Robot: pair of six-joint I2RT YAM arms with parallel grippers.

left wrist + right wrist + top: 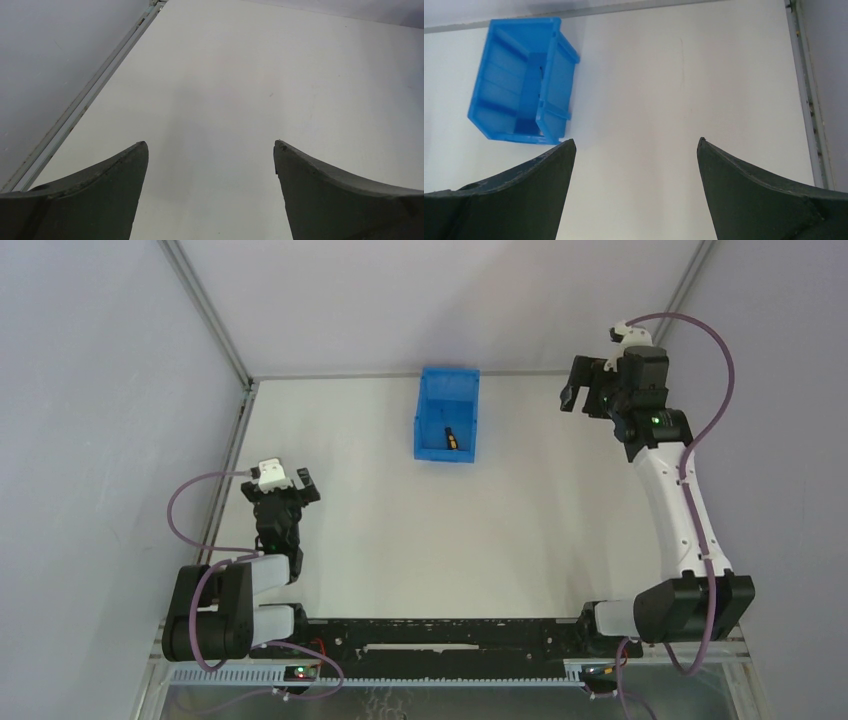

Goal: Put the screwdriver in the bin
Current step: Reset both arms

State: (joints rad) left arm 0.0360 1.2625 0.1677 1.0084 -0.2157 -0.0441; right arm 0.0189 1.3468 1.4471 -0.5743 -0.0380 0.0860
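Observation:
The blue bin [447,412] stands at the back middle of the table. The small screwdriver [451,437], black with an orange-yellow accent, lies inside it near its front wall. My right gripper [578,393] is open and empty, raised to the right of the bin. In the right wrist view the bin [521,82] is at upper left, beyond my open gripper [634,145]; the screwdriver is not visible there. My left gripper [291,483] is open and empty at the table's left side; the left wrist view shows its gripper [210,147] over bare table.
The white table [450,530] is walled by grey panels on the left, back and right. A metal rail [85,97] runs along the left edge. Another rail [806,95] runs along the right edge.

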